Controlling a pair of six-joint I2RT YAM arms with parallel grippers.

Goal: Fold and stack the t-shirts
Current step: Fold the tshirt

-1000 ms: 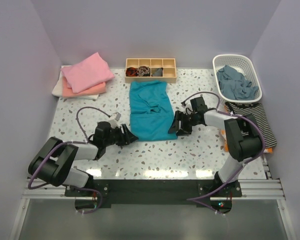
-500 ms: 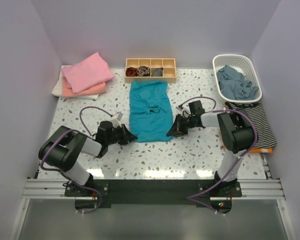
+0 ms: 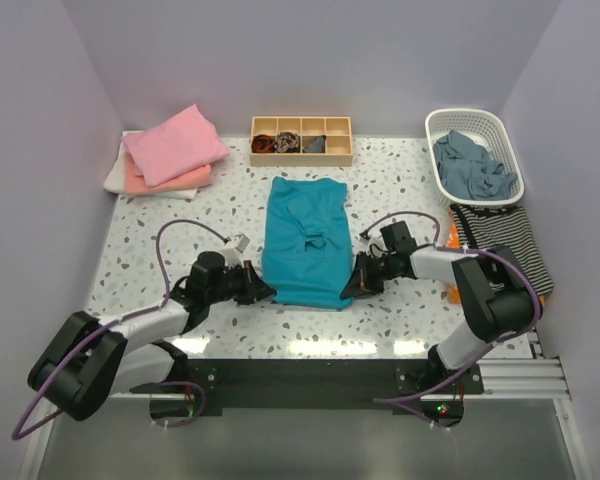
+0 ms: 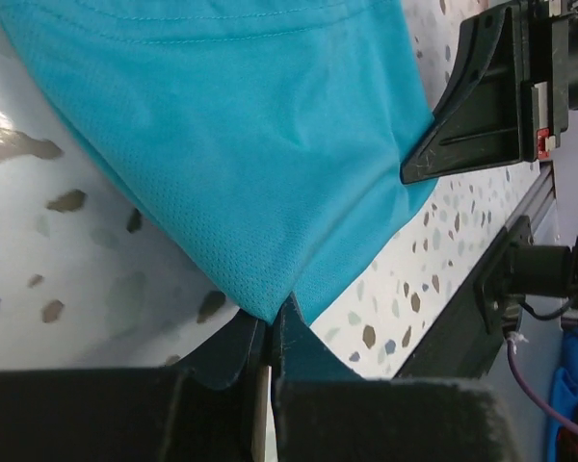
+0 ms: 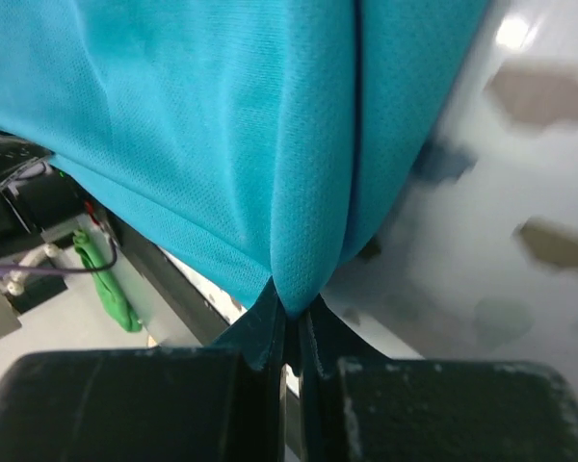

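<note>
teal t-shirt (image 3: 305, 240) flat mid-table, pink/peach/white stack (image 3: 168, 152) far-left

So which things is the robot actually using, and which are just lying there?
For the job: teal t-shirt, pinched at its near corners by the left fingers and right fingers; folded pink stack.
Just lying about: wooden box of bits; striped cloth; white basket holding grey-blue cloth.

Bright, even overhead light fills the pale enclosure, throwing white glare patches along the near edge of the speckled desk (image 3: 280, 322) and only soft, short shadows beside the teal t-shirt (image 3: 303, 240). In the wrist views the cloth's weave is crisp, while the right hand (image 5: 289, 325) blurs into a dark mass at the bottom edge.
</note>
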